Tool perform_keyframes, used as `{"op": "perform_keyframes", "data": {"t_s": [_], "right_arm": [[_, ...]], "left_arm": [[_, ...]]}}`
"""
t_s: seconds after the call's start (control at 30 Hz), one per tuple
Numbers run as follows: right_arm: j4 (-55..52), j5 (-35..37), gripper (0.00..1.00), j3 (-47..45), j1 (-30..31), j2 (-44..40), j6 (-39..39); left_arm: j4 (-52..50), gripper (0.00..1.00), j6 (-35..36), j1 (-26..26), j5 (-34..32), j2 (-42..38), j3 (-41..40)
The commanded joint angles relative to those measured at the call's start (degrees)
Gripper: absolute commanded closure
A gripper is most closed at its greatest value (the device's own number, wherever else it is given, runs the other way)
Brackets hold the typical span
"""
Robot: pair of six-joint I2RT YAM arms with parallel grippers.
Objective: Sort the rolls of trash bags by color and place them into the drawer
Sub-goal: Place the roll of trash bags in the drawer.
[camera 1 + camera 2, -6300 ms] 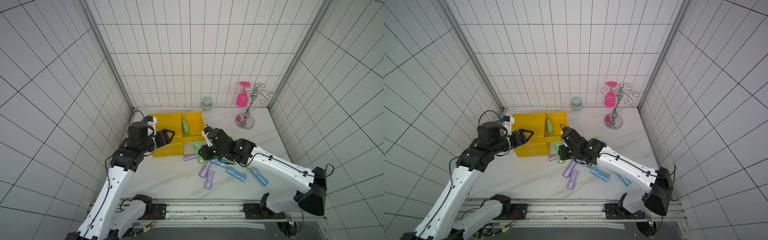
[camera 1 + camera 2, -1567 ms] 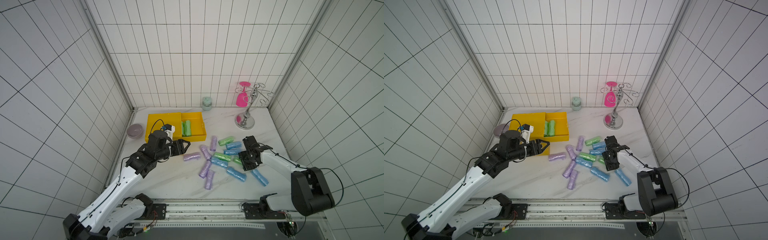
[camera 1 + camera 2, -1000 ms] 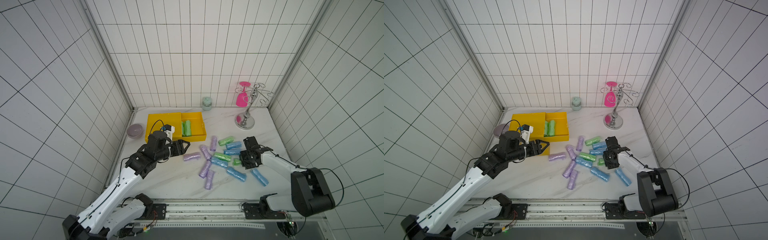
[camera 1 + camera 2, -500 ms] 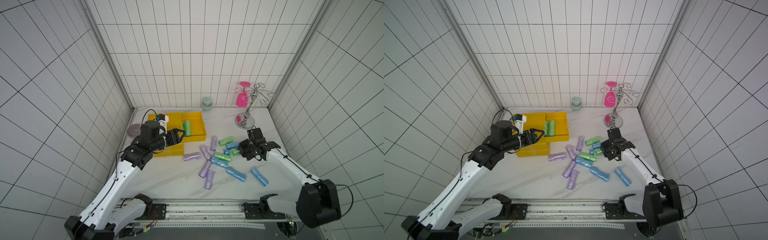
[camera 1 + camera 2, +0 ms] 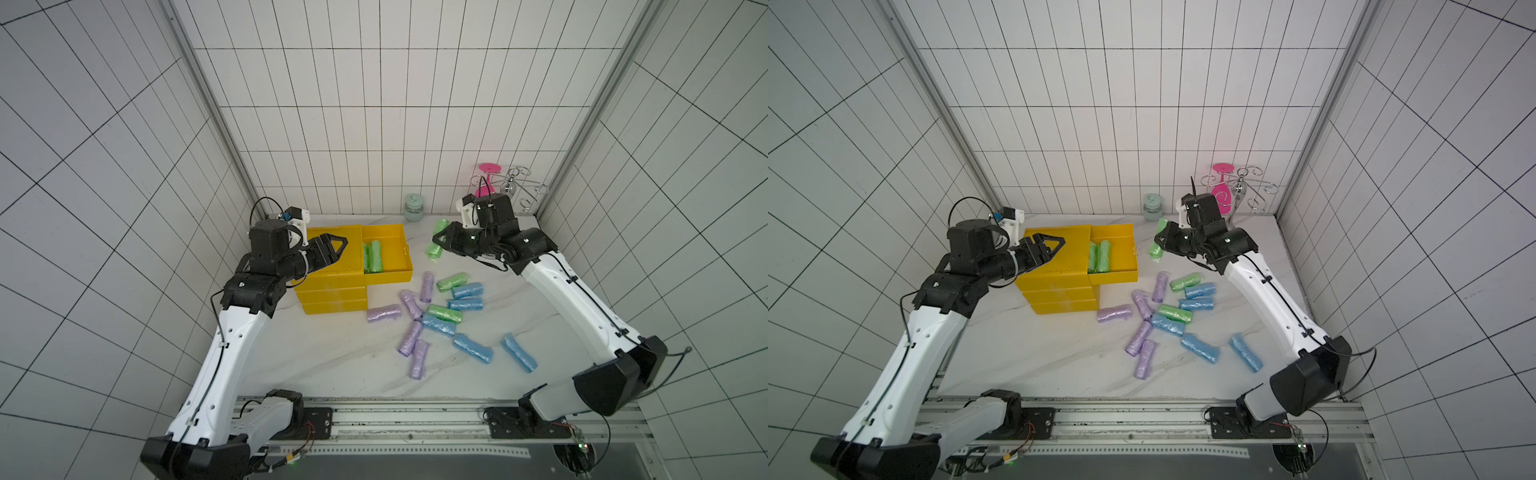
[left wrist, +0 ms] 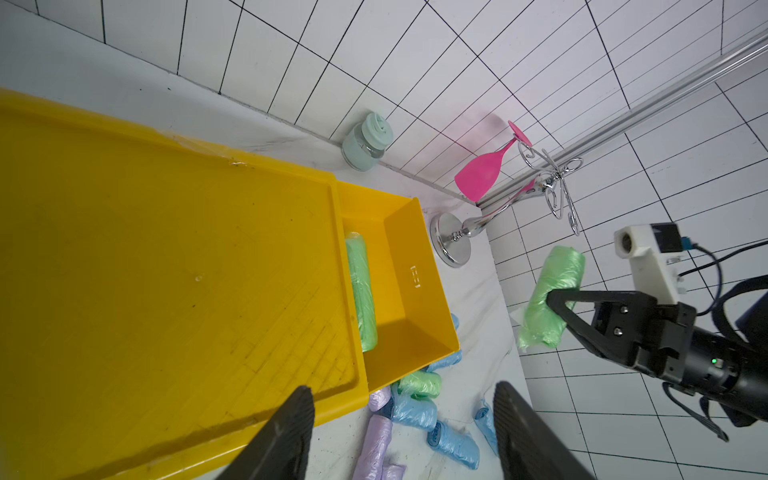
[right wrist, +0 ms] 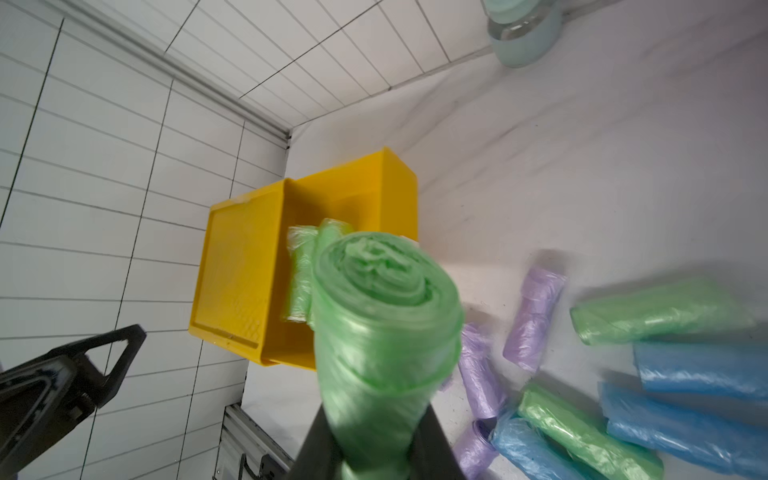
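The yellow drawer (image 5: pixel 386 272) (image 5: pixel 1117 276) is pulled out of the top of its yellow cabinet, with two green rolls (image 5: pixel 372 257) (image 6: pixel 361 299) lying inside. My right gripper (image 5: pixel 440 243) (image 7: pixel 374 419) hangs in the air just right of the drawer, shut on a light green roll (image 5: pixel 1156 243) (image 7: pixel 382 316) (image 6: pixel 548 299). My left gripper (image 5: pixel 338 249) (image 6: pixel 403 388) hovers open and empty over the cabinet top. Loose lilac rolls (image 5: pixel 384 312), blue rolls (image 5: pixel 473 348) and green rolls (image 5: pixel 452 281) lie scattered on the marble table right of the cabinet.
A pale green jar (image 5: pixel 413 209) stands at the back wall. A chrome rack (image 5: pixel 515 195) with a pink glass (image 5: pixel 488 187) hanging on it fills the back right corner. Tiled walls close three sides; a metal rail runs along the front.
My right gripper has lifted a green roll out of the pile and carried it back and left toward the drawer. My left gripper has risen a little further above the cabinet.
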Motion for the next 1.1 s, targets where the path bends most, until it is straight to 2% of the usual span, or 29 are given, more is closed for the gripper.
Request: {"op": "perform_keyframes", "data": {"t_s": [0.0,0.17,0.33,0.73,1.07], "right_arm": [[-12.2,-1.5,1.00,12.3,4.2,8.3,-8.0],[-21.6,-2.2,1.00,29.2,8.9,22.5,-9.4],[-29.5,1.4,1.00,43.3,11.1,34.2,-10.0],[-29.8,8.5,1.00,46.6,11.1,39.8,-6.3],[-31.0,8.1,1.00,50.7,11.0,44.9,-4.8]], "left_arm": [[-1.6,0.32,3.1,1.3,-1.0,0.9,3.1],[-3.4,0.32,5.3,3.7,-4.0,1.0,4.4],[-3.3,0.32,4.9,6.0,-1.8,-0.1,2.8],[-0.8,0.32,3.4,6.1,0.0,-1.6,-0.9],[0.5,0.32,2.3,6.1,1.9,-1.6,-1.2]]}}
